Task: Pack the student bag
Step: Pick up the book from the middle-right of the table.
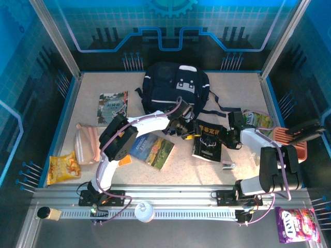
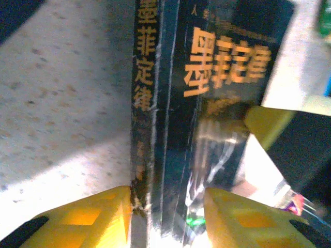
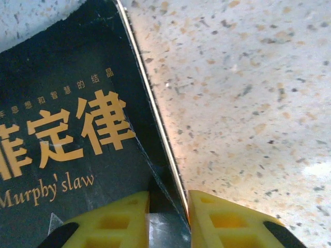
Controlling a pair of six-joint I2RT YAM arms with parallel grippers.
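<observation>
Seemingly closed student bag (image 1: 173,89), contents hidden.

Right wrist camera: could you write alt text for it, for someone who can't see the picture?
A black book with orange Chinese characters and the words "Murphy's law" takes up the left of the picture, its edge pinched between two yellow fingers at the bottom. A speckled beige table spreads out to the right.

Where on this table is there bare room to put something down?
Bare table lies in the back left corner, beside the student bag and behind the booklet; in the back right corner past the bag; and along the front between the landscape book and the small clip. The middle is crowded: right claw grips the black book and left claw is closing on it.
</observation>
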